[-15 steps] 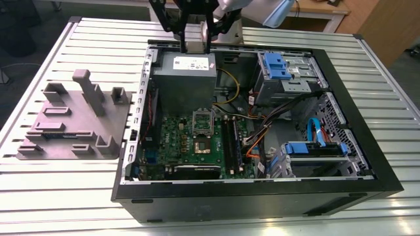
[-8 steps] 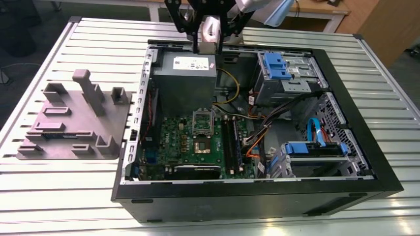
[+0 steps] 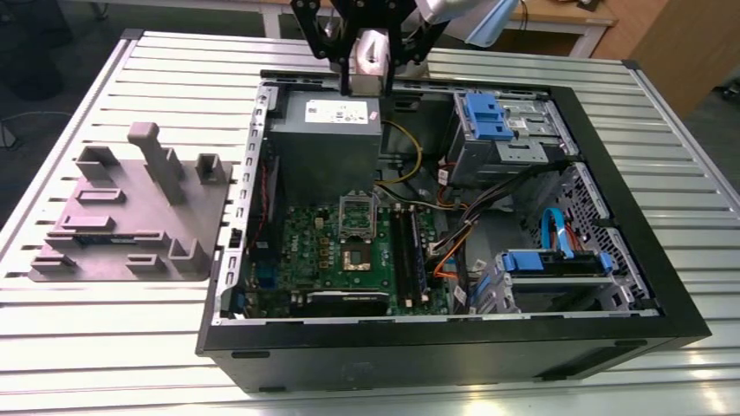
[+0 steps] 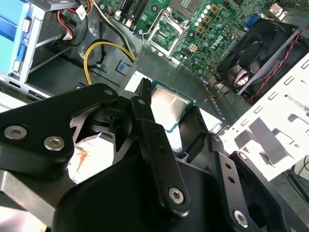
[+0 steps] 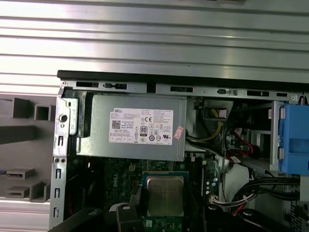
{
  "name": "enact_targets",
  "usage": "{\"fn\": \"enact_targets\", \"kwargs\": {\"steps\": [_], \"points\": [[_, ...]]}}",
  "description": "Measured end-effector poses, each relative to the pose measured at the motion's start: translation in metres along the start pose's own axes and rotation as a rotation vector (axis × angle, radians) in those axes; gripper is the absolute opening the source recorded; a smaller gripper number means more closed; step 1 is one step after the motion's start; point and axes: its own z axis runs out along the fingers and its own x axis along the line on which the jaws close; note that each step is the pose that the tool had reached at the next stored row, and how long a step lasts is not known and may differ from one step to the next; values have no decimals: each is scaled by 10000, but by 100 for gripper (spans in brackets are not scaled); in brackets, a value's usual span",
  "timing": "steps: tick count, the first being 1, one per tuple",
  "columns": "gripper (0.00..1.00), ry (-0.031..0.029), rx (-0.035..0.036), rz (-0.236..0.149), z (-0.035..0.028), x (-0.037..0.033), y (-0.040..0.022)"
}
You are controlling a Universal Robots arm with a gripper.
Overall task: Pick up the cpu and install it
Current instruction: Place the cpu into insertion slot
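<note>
Slatted table [image 3: 93, 347] carries open computer case [image 3: 463, 355], near its middle. Power supply [image 3: 324, 139] in case corner, far edge toward the exterior view's left. Motherboard [image 3: 301, 251] beside it toward near edge, bare socket [image 3: 353, 251] mid-board. Gripper [image 3: 372, 62] hangs over power supply, clamped on cpu [image 4: 169, 102] by two opposite edges, metal lid facing both wrist views. Cpu likely light, stiff, thin. Lid probably slick, underside contacts fragile. Edge grip best; keep level, no pressure on faces.
</note>
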Motion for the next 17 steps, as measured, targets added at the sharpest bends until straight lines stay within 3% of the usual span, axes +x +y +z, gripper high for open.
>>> {"fn": "enact_targets", "kwargs": {"steps": [17], "points": [[47,0,0,1,29,2,-50]]}}
